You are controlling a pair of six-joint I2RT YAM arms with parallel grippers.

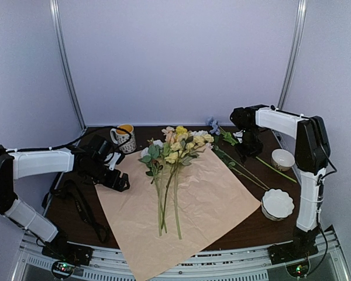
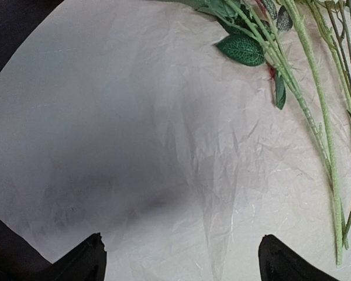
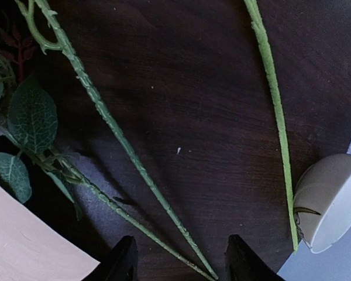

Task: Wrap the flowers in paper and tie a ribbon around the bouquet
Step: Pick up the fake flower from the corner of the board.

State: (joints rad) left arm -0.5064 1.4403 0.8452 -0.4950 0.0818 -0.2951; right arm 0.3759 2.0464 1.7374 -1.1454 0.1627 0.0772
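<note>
The paper point(image 1: 205, 205) lies flat, peach side up, across the dark table. A bunch of flowers point(image 1: 176, 146) rests on it, blooms to the back and stems point(image 2: 316, 105) toward the front. More flowers point(image 1: 225, 136) lie off the paper's right edge, their long stems point(image 3: 114, 126) on bare wood. My right gripper point(image 3: 184, 263) hangs open just above two of these stems, gripping nothing. My left gripper point(image 2: 184, 260) is wide open over the paper point(image 2: 164, 146) near its left edge, left of the stems. The black ribbon point(image 1: 85, 208) lies on the table at the left.
A patterned mug point(image 1: 124, 139) stands behind the paper at the left. A small white bowl point(image 1: 282, 159) and a fluted white dish point(image 1: 277, 204) sit at the right; the bowl point(image 3: 333, 199) is close beside a third stem point(image 3: 275, 111).
</note>
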